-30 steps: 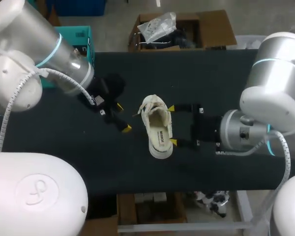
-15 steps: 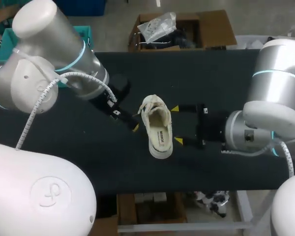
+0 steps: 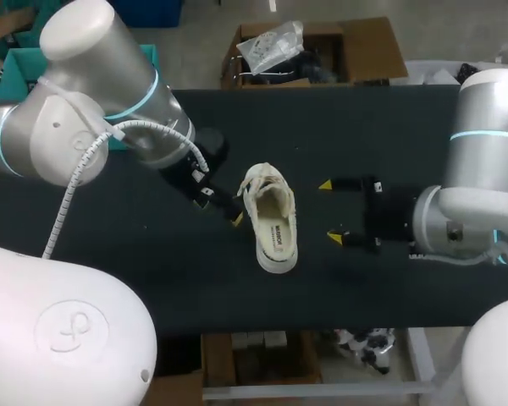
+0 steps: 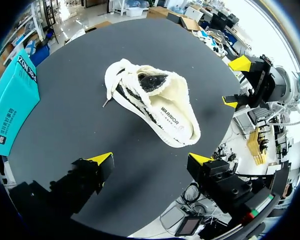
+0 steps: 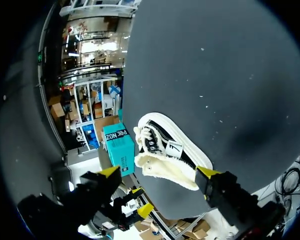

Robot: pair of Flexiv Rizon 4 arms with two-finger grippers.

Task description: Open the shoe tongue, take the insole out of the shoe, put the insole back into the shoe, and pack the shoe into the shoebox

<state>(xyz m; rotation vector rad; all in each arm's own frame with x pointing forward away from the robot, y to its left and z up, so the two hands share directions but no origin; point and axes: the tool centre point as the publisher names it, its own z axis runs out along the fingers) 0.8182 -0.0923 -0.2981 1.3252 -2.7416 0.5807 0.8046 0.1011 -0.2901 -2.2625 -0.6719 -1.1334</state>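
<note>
A white low-top shoe lies on the black table, toe toward the far side, and its printed insole shows inside. My left gripper stands open just left of the toe and laces. In the left wrist view the shoe lies ahead of the open left gripper. My right gripper is open, a short gap right of the shoe. The shoe sits ahead of my right gripper in the right wrist view. The teal shoebox stands at the table's far left.
The black table stretches wide to the right and behind the shoe. Its front edge runs close below the shoe. The left arm's bulky elbow hangs over the table's left part.
My left arm has swung in from the left until its gripper is next to the toe. The right gripper has drawn back to the right, off the shoe's side. The shoe has stayed put.
</note>
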